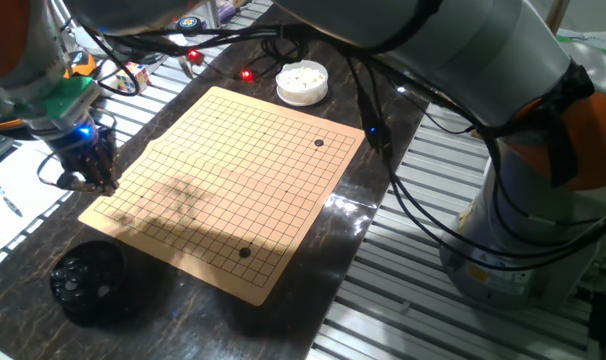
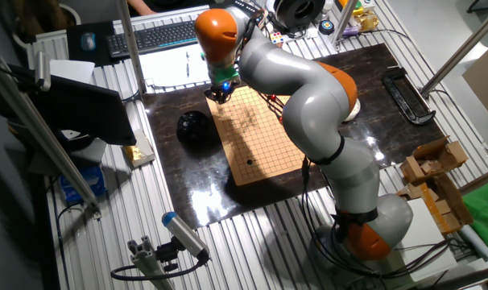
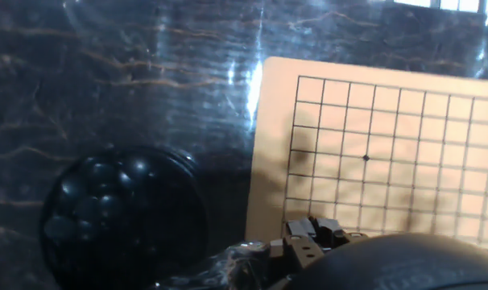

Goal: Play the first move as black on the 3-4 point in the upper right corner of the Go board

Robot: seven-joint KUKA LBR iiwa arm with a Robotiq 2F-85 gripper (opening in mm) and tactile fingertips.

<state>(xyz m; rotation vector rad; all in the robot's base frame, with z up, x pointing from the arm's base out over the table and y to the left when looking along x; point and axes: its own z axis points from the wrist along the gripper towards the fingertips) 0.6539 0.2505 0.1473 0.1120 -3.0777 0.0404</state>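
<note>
The Go board (image 1: 233, 180) lies on the dark table and also shows in the other fixed view (image 2: 256, 133) and the hand view (image 3: 405, 153). Two black stones lie on it: one near the far right corner (image 1: 319, 143), one near the front edge (image 1: 245, 253). My gripper (image 1: 99, 183) hangs low over the board's left corner, behind the black bowl (image 1: 86, 282); it also shows in the other fixed view (image 2: 218, 97). Its fingers are shut. In the hand view the black bowl (image 3: 119, 217) holds several glossy black stones.
A white bowl of white stones (image 1: 302, 82) stands beyond the board's far corner. Cables run along the table's right side (image 1: 383, 150). A keyboard (image 2: 159, 36) and papers lie left of the table. The arm's base (image 2: 365, 225) stands at the front right.
</note>
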